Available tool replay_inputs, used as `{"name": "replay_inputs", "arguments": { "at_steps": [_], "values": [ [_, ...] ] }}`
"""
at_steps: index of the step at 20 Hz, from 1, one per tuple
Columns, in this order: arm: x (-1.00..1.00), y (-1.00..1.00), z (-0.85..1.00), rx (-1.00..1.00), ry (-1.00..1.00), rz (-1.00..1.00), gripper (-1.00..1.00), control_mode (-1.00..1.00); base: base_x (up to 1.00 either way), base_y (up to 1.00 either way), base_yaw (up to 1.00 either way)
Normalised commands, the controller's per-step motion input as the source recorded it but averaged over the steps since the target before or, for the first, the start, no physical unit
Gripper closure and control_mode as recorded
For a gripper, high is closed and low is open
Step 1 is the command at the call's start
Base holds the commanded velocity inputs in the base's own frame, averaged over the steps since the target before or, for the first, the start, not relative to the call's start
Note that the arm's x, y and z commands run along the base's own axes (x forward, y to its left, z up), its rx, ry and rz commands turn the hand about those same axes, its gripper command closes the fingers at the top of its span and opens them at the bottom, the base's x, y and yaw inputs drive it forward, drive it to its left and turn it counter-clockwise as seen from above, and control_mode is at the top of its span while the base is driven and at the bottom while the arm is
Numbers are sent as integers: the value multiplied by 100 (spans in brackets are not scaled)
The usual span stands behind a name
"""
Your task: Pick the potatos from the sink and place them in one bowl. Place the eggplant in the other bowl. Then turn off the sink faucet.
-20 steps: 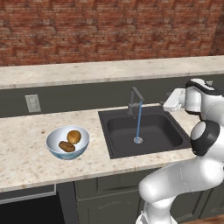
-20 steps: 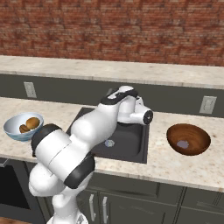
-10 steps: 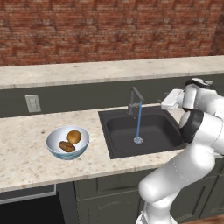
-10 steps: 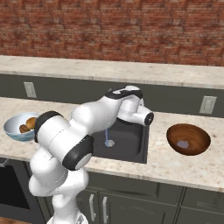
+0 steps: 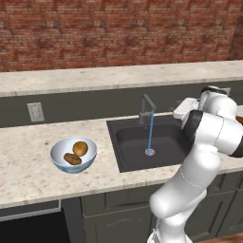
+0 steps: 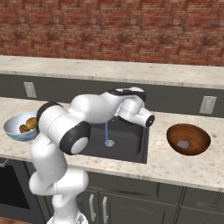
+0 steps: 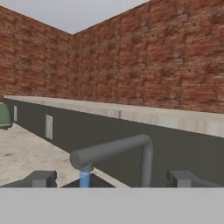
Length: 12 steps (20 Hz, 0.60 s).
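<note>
The counter (image 5: 28,156) runs wide across both base views, and the dark sink (image 5: 130,142) is sunk into it, its right part covered by the white arm in the left base view and its left part covered by that arm in the right one. To the sink's right sits the dark brown bowl (image 6: 197,146) with the pale grey eggplant (image 6: 183,143) lying small and blurry at its bottom; the left base view cuts this bowl off at the frame edge. Well left of the sink stands the pale blue bowl (image 5: 60,151) holding both potatos (image 5: 76,153), touching each other. The faucet (image 7: 120,151) looms close ahead in the hand view, a thin blue stream (image 5: 151,133) falling from its spout to the drain. The gripper (image 7: 111,178) faces it with jaws spread wide, empty, fingertips (image 7: 41,178) barely rising into sight.
</note>
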Motion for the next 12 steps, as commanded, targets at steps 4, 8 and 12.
{"name": "replay_inputs", "arguments": {
  "at_steps": [4,8,12],
  "values": [
    [25,-1,-8,7,0,0,-100,-100,0,0,0],
    [27,-4,-11,6,0,0,-100,-100,0,0,0],
    [21,-8,-15,5,0,0,-100,-100,0,0,0]
  ]
}}
